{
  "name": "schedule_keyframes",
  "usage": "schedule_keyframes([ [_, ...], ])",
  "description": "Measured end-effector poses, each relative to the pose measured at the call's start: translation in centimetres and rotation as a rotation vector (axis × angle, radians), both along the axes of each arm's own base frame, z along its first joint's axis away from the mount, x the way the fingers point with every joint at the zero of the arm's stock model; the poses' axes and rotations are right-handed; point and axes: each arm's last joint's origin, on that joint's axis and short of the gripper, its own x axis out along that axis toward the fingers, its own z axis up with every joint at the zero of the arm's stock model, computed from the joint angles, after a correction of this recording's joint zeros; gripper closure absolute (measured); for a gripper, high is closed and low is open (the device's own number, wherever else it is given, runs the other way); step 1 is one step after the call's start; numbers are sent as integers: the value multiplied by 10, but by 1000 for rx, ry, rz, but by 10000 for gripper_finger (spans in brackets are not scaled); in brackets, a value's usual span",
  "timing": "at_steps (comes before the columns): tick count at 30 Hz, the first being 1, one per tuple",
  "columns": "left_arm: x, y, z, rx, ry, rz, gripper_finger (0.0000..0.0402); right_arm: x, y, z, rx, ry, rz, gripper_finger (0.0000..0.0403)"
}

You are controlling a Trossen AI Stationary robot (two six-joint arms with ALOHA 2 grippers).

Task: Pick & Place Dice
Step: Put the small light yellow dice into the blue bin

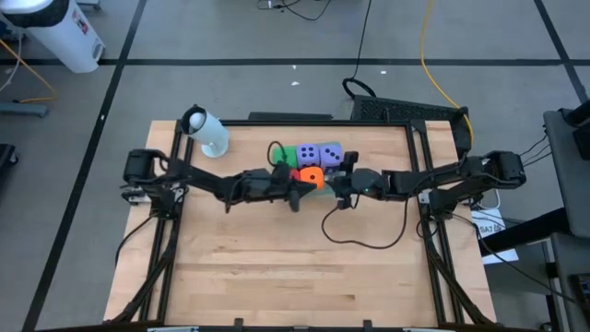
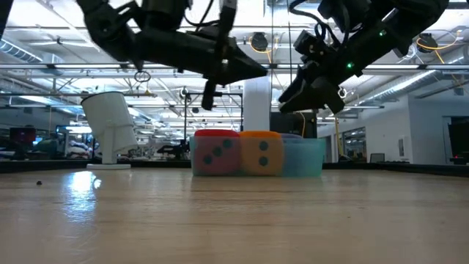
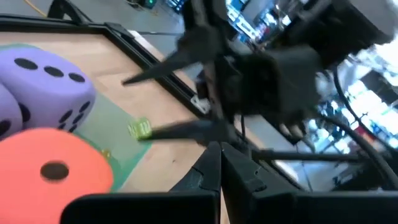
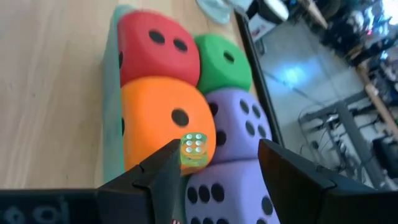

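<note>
Wooden desk [image 1: 277, 267] on a grey floor [image 1: 230, 37] in a large, open workroom.

The floor is marked by dark tape lines [image 1: 120, 74] forming a grid. A yellow cable [image 1: 429, 55] and a black cable [image 1: 364, 37] trail across it behind the desk, and a white cylindrical container [image 1: 69, 32] stands at the far left. Seen level across the desk, the room shows a ceiling with beams and strip lights [image 2: 58, 44], and a white column [image 2: 256, 103].
</note>
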Motion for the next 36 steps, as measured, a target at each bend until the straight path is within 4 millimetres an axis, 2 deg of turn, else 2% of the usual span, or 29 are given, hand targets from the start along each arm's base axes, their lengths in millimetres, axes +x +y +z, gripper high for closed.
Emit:
schedule_keyframes([
  [7,19,14,7,-42,-35,-4,399,2,4,4,-30,-34,28,200],
  [12,26,19,10,-54,47,23,400,1,2,2,-30,-22,-33,200],
  [19,30,20,15,-36,81,41,399,1,2,2,-3,-36,-43,200],
  [36,31,19,12,-20,87,110,400,1,3,2,87,-92,-91,200],
])
